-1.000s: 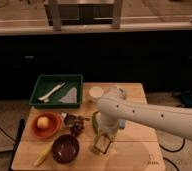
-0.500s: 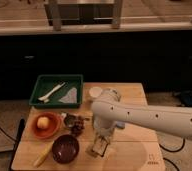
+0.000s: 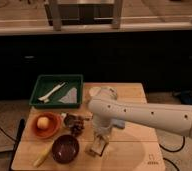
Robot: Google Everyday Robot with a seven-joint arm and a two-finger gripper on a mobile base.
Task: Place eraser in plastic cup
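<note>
Wooden desk carries everything. White arm reaches in from the right and bends down over the front middle. Green tray sits at the back left with pale bits in it. Orange bowl is at the left with a yellow ball inside, and the dark maroon bowl is front left, looks empty. Plastic cup is small and white, at the back just right of the tray, partly hidden behind the arm. Gripper points down at the desk just right of the maroon bowl, fingers clenched. The eraser is, as best I can judge, the block by the gripper, well apart from the cup; can't tell if it is pinched or not. Likely light, a bit rubbery and grippy, not fragile. Grasp across its short sides near the middle, so it won't twist or pop out.
</note>
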